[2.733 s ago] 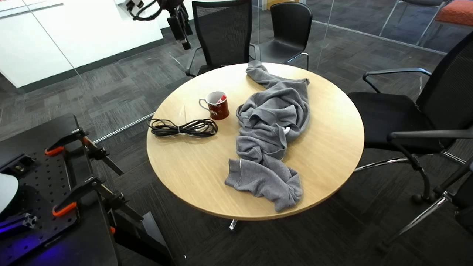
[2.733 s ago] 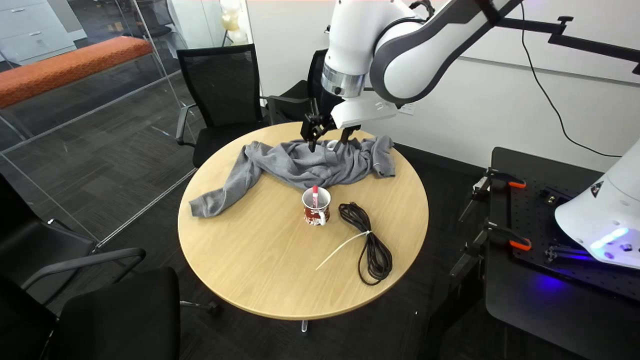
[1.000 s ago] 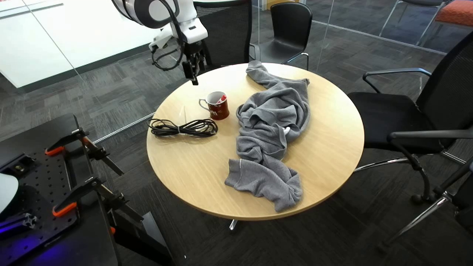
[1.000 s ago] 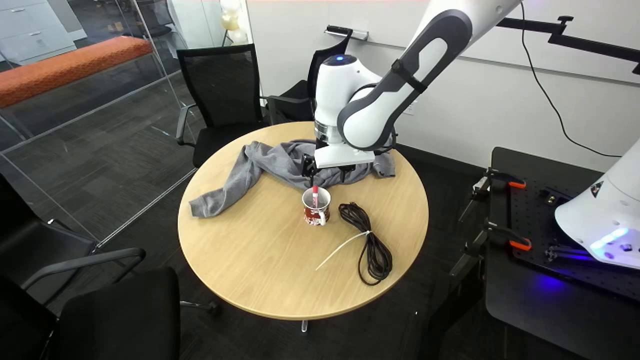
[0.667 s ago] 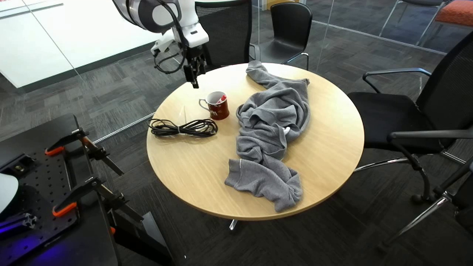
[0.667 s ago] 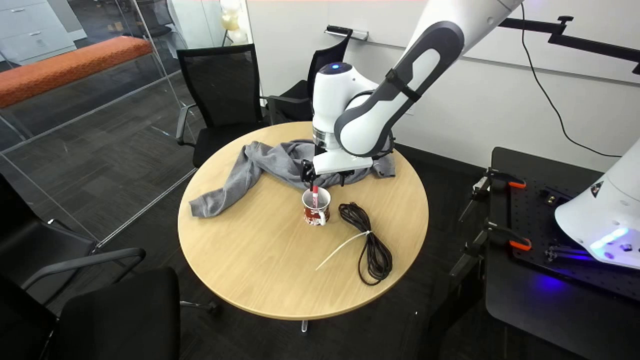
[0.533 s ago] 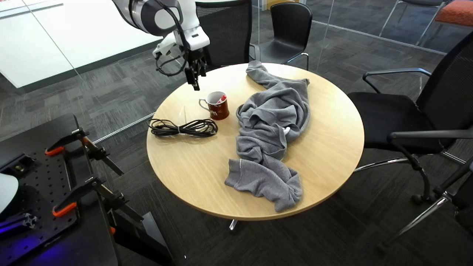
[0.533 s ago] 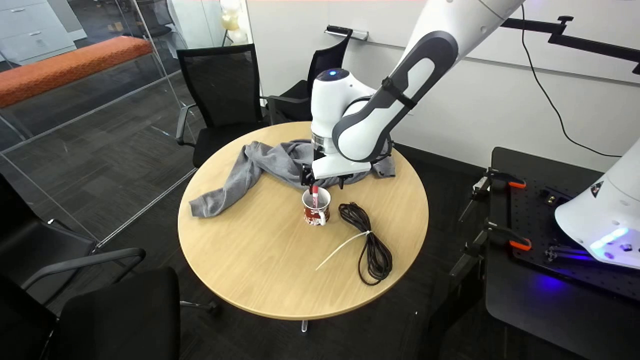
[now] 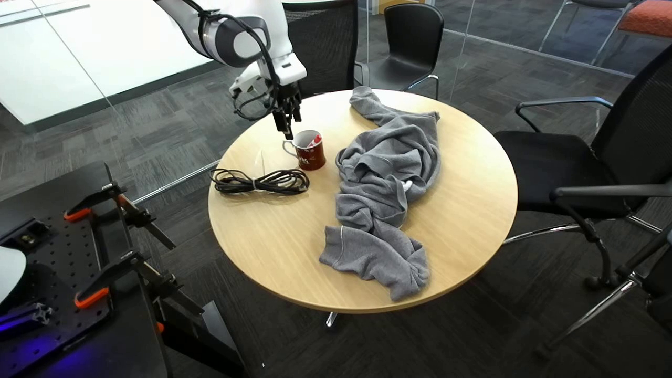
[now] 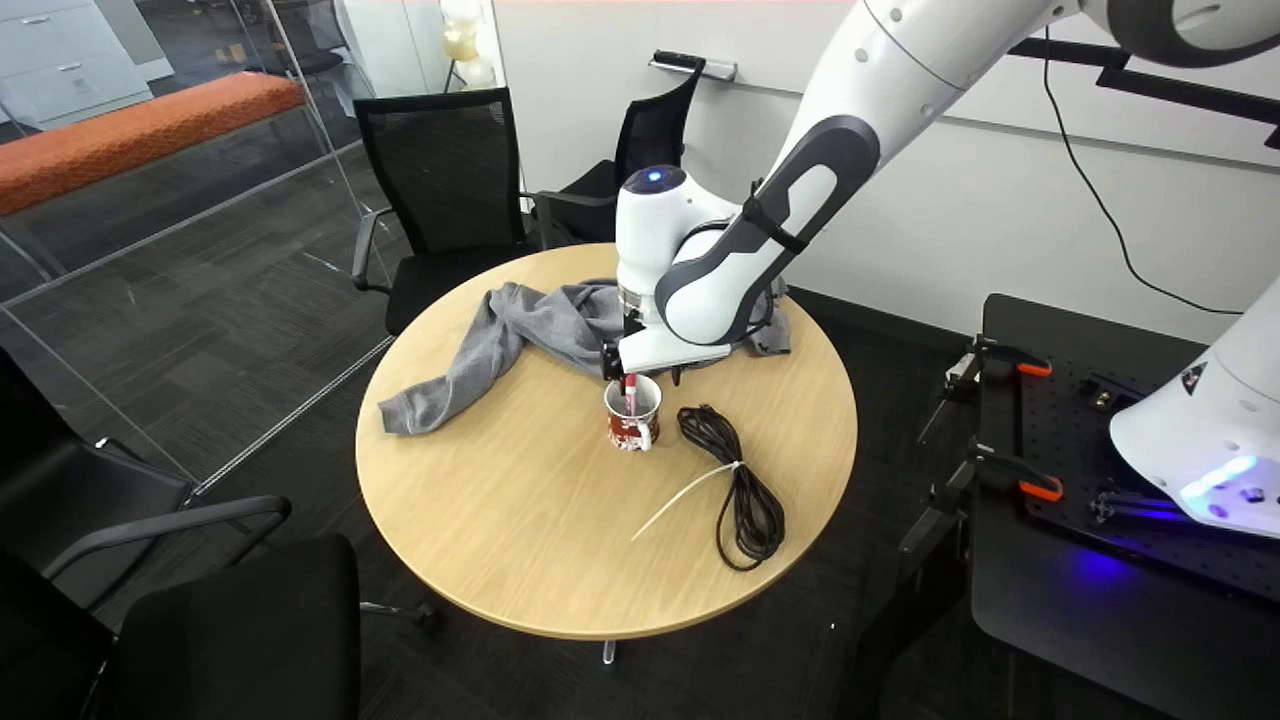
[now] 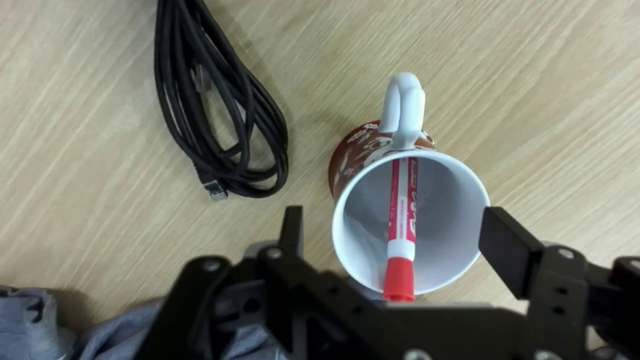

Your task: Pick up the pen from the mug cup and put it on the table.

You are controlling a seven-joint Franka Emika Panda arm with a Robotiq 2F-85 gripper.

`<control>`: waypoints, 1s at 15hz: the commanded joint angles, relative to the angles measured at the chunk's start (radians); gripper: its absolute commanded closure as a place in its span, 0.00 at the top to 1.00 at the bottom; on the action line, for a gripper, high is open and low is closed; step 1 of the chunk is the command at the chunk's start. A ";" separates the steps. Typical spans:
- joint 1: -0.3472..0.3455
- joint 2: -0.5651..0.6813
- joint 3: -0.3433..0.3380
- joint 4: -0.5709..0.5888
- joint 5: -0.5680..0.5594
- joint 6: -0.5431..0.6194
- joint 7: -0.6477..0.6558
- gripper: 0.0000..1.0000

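The pen (image 11: 401, 235), red with a white band and red cap, leans inside the mug cup, its cap sticking out past the rim. It shows in both exterior views (image 9: 315, 140) (image 10: 630, 390). The dark red mug cup (image 11: 359, 150), white inside, stands upright on the round light-wood table (image 9: 294, 252); it shows in both exterior views (image 9: 312, 158) (image 10: 622, 430). My gripper (image 11: 393, 222) is open and empty. In the wrist view its fingers lie either side of the mug's opening, with the pen between them. In an exterior view the gripper (image 9: 294, 129) hangs above the mug's handle side.
A coiled black cable (image 9: 260, 182) with a pale tie (image 10: 690, 495) lies beside the mug. A crumpled grey cloth (image 9: 388, 173) lies across the table on the mug's other side. Black chairs (image 10: 440, 180) stand around the table. A dark bench with clamps (image 9: 94, 294) stands beside it.
My gripper has come down from high up and moved toward the mug, and keeps sinking over the last half second. It has begun to close but is still mostly open. The pen, mug, cable and cloth have not moved.
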 commanded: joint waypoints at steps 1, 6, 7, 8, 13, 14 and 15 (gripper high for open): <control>0.008 0.024 -0.013 0.034 0.006 0.016 0.025 0.76; 0.009 0.032 -0.026 0.045 0.007 0.024 0.033 0.47; 0.010 0.036 -0.030 0.050 0.005 0.023 0.036 0.45; 0.010 0.041 -0.034 0.056 0.004 0.022 0.037 0.48; 0.008 0.089 -0.046 0.112 -0.001 0.011 0.033 0.57; 0.009 0.099 -0.049 0.122 -0.001 0.013 0.034 0.59; 0.007 0.109 -0.049 0.133 0.000 0.013 0.033 0.58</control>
